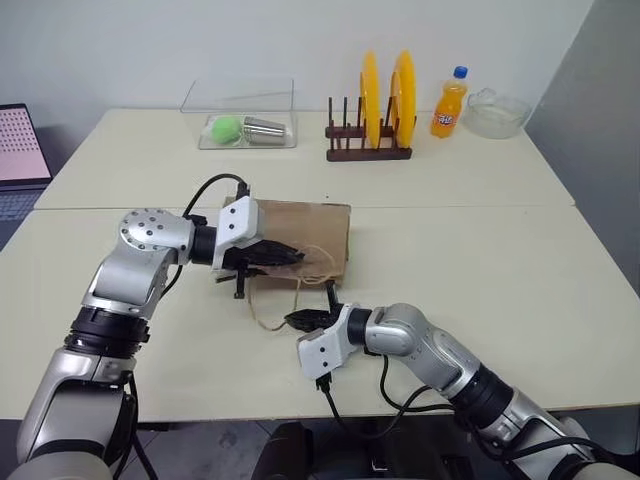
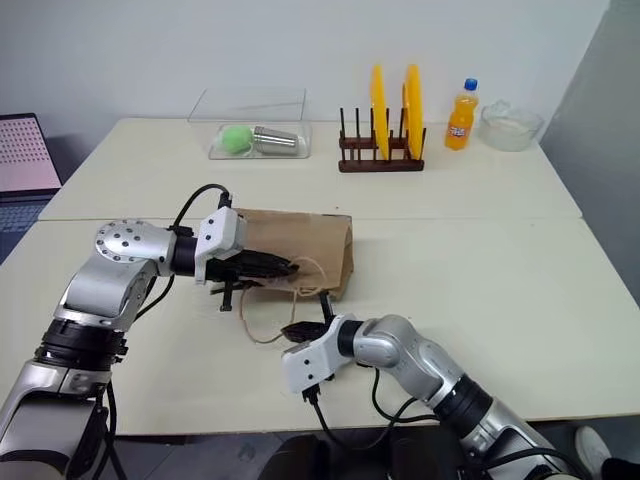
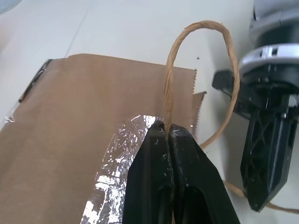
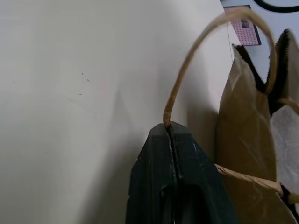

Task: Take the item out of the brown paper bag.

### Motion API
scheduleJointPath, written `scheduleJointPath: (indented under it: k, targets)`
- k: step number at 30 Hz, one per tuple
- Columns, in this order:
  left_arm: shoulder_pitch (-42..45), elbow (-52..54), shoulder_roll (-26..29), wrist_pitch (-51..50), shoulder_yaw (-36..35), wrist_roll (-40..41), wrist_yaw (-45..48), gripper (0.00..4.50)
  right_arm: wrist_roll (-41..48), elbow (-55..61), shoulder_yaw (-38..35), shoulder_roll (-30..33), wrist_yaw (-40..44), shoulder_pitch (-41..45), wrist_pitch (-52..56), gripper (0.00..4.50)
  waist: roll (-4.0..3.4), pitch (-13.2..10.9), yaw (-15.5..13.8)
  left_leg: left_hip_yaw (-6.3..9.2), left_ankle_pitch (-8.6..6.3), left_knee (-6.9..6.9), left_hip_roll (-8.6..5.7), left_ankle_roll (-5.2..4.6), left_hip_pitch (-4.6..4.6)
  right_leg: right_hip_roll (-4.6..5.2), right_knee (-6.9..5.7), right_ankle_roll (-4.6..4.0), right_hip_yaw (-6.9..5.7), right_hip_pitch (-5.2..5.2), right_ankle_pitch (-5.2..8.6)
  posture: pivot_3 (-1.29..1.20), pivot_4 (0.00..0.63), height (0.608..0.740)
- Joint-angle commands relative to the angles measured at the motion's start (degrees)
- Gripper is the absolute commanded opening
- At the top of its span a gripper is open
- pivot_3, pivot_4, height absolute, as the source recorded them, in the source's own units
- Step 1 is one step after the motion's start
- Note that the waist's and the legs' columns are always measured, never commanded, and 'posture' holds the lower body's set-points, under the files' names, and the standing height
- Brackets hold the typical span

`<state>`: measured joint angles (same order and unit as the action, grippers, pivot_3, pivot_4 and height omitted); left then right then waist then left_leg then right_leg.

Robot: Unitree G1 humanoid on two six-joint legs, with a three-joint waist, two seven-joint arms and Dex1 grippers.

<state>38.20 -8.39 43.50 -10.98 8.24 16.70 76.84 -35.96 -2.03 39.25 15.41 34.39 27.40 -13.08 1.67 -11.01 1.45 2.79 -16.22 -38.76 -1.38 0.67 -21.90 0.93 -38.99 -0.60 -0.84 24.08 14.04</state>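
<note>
The cola bottle cannot be seen; by my judgement it lies inside the brown paper bag (image 1: 300,238), which rests flat near the middle of the desk (image 1: 480,260), its long axis running left to right and its mouth facing the front edge. Both arms work at that mouth. The left gripper (image 3: 167,133) is pinched tight on the upper cord handle (image 3: 201,56), above the bag's near edge. The right gripper (image 4: 167,127), nearer the front edge, is clamped on the lower cord handle (image 4: 205,51). Pulling the two loops apart, one up and one toward the front edge, should spread the mouth.
</note>
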Motion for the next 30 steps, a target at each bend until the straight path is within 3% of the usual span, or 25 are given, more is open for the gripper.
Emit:
scheduleJointPath:
  k: [1,11,20,24,30]
  targets:
    - [2.73,2.43,-0.44,-2.22,-2.09,1.38,-1.25,0.00,0.09,0.59,-0.64,-0.44,-0.98,-0.60,-0.03,0.02,0.00,0.00,0.03,-0.01,0.00,0.00,0.00,0.00,0.00,0.00,0.00,0.00,0.00,0.00,0.00,0.00,0.150,0.740]
    - [12.00,-1.76,-4.61,-9.53,-4.45,1.53,-7.60,0.00,0.26,0.97,0.65,0.79,2.24,-2.79,0.93,0.02,0.04,0.03,0.06,0.03,0.00,-0.02,-0.01,0.01,0.00,0.00,0.00,0.03,-0.01,-0.01,0.01,0.00,0.150,0.740]
    - [18.74,-11.78,-5.02,-4.31,-6.28,-0.77,-9.87,0.00,0.63,1.34,0.11,1.43,2.47,-3.33,0.66,0.02,0.05,0.03,0.10,0.02,0.02,-0.02,-0.01,0.04,0.02,0.00,-0.01,0.00,-0.01,-0.01,0.00,0.00,0.150,0.740]
    - [18.76,-12.60,-3.76,-4.44,-7.95,0.97,-8.02,0.00,2.61,3.64,-1.20,2.22,4.05,-3.75,1.91,0.02,0.05,0.03,0.09,0.02,0.02,-0.02,-0.01,0.04,0.01,0.00,0.00,0.00,0.00,-0.01,0.00,0.00,0.150,0.740]
    - [13.94,-5.12,-1.72,-8.06,-7.84,4.05,-3.35,0.00,7.88,8.31,-4.65,2.10,8.85,-2.78,6.43,0.02,0.05,0.03,0.09,0.02,0.02,-0.02,-0.01,0.04,0.00,0.01,0.00,0.00,0.01,-0.01,0.00,0.00,0.150,0.740]
